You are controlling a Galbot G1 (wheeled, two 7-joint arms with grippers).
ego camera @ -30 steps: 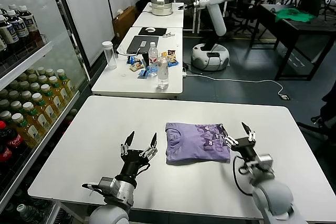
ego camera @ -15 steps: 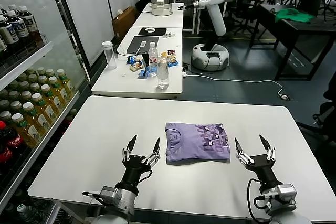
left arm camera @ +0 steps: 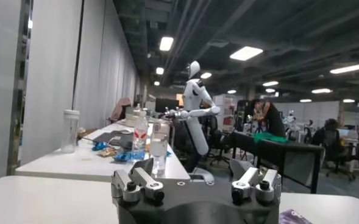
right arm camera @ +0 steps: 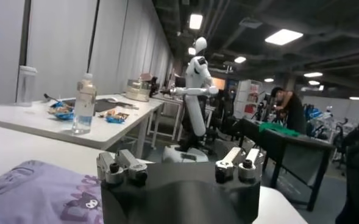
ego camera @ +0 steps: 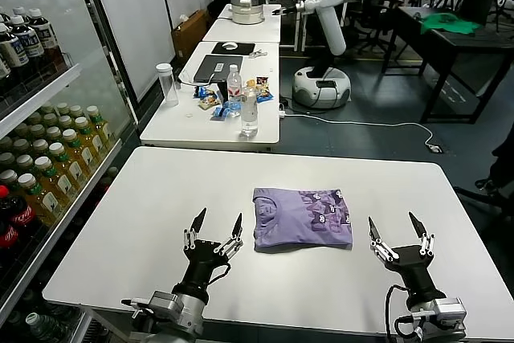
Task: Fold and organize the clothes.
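The lavender T-shirt point(ego camera: 303, 218) lies folded into a neat rectangle in the middle of the white table point(ego camera: 120, 222), with dark-and-white prints facing up on its right half. My left gripper point(ego camera: 214, 229) is open and empty, near the table's front edge, a little left of the shirt. My right gripper point(ego camera: 398, 230) is open and empty, near the front edge, just right of the shirt. The shirt's edge shows in the right wrist view point(right arm camera: 39, 189), and a small corner of it shows in the left wrist view point(left arm camera: 292, 216).
A second white table point(ego camera: 210, 118) behind holds bottles, a laptop and snacks. A drinks cooler with bottles point(ego camera: 48, 166) stands on the left. A white robot point(ego camera: 325, 22) and a dark table with a green cloth point(ego camera: 450, 23) are farther back.
My right gripper has pulled back from the shirt's right edge toward the front of the table. My left gripper has drawn back slightly. The shirt has not moved.
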